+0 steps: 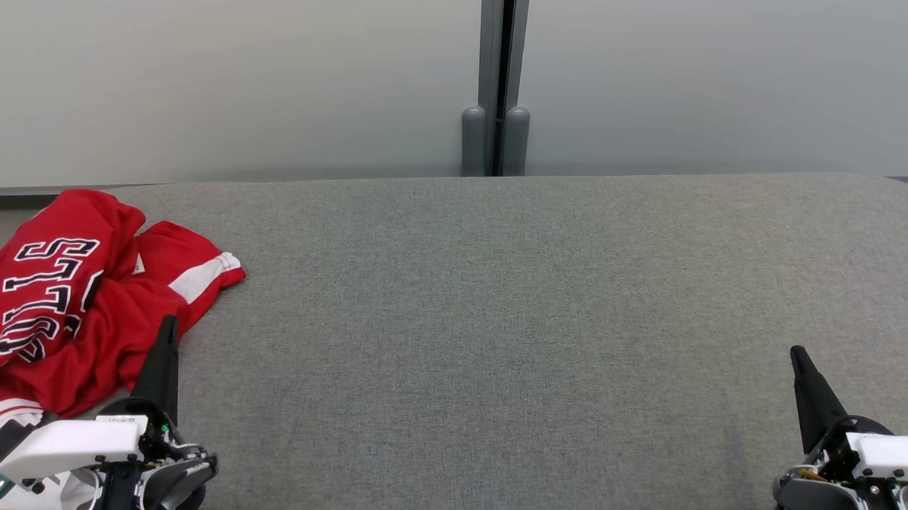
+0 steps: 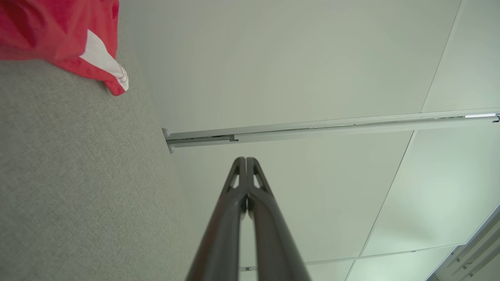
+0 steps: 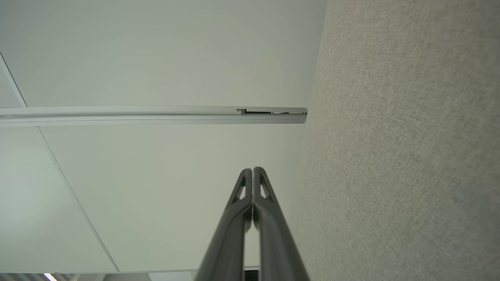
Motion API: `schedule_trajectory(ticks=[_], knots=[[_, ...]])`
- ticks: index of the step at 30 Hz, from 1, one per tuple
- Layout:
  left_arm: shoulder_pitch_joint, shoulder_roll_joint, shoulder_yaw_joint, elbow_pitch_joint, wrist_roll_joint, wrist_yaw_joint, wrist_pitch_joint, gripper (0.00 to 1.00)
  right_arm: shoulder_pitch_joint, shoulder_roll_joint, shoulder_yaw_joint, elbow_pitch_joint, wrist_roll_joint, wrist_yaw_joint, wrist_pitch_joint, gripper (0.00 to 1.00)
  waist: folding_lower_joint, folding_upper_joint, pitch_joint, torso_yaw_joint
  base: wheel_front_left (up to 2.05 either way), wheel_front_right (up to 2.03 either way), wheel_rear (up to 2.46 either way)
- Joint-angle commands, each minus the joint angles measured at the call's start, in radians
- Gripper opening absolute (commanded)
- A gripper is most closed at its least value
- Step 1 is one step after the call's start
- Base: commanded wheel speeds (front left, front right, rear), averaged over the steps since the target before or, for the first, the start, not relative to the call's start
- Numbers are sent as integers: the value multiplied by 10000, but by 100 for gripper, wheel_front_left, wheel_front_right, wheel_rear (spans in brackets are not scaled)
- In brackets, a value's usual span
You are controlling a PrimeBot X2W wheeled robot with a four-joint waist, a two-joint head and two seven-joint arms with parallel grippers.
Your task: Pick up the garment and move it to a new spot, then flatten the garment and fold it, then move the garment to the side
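Well, head view: one red garment (image 1: pixel 67 302) lies crumpled at the left edge of the table (image 1: pixel 497 324), long axis near-to-far, one sleeve (image 1: pixel 196 272) pointing right. My left gripper (image 1: pixel 169 322) and right gripper (image 1: pixel 796 351) are both closed, empty. Left wrist: sleeve (image 2: pixel 101 58) upper left, fingers (image 2: pixel 234 203) together. Right wrist: fingers (image 3: pixel 269 218) together.

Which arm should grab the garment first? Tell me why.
Likely left. The left gripper, shut, sits right beside the crumpled red garment; the right gripper is far across the grey surface.

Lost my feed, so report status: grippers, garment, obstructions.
Left gripper shut, empty. Right gripper shut, empty. Red garment crumpled, far left of grey surface. No obstruction seen.
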Motion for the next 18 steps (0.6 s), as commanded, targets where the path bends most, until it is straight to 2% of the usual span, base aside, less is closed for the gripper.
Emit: schedule_trajectory(ticks=[1,10,11,18], knots=[[-107,56,34,-24,-6,-58,26,0,-74,-48,-3,-25,19,5,23,0,0,-1,0,0,0,0,0],[-107,56,34,-24,-6,-58,26,0,-74,-48,-3,-25,18,5,23,0,0,-1,0,0,0,0,0],[0,0,-1,1,1,0,-4,100,-2,2,3,-1,1,0,-2,100,0,-1,0,0,0,0,0],[269,-94,-165,143,47,15,-212,100,226,113,198,79,13,-12,-204,100,0,-1,6,10,0,0,0]])
